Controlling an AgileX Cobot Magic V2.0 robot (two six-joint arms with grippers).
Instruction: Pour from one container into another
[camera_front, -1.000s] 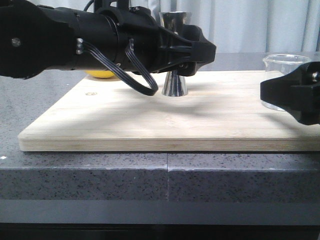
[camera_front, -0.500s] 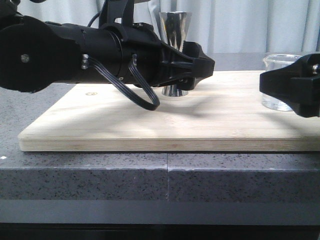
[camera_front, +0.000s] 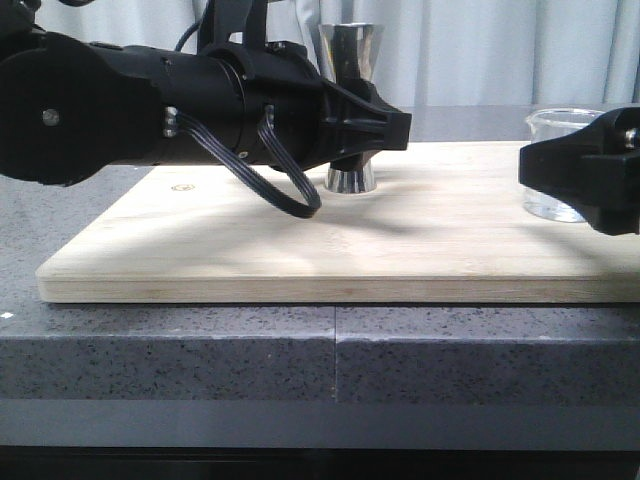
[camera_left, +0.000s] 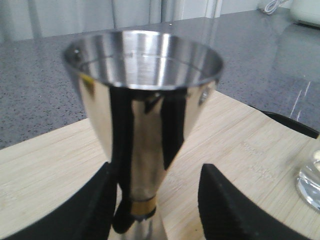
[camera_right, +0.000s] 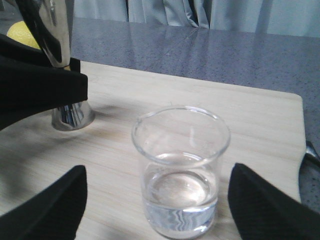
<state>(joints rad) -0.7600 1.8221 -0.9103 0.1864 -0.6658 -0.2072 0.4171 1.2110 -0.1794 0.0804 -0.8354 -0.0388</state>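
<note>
Two claws, both mine: left gripper (camera_left: 152, 200) straddles the jigger's (camera_front: 350, 100) waist at upper centre, fingers apart; right gripper (camera_right: 155, 210) gapes around the beaker (camera_right: 181, 170), far right.

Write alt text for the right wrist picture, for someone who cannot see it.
A small clear glass beaker holding a little water stands on a wooden board, between the two open black fingers of the right gripper. Behind it, the left arm's fingers flank a steel jigger.

Jigger (camera_left: 145, 125) — between claw (camera_left: 157, 210) fingers
</note>
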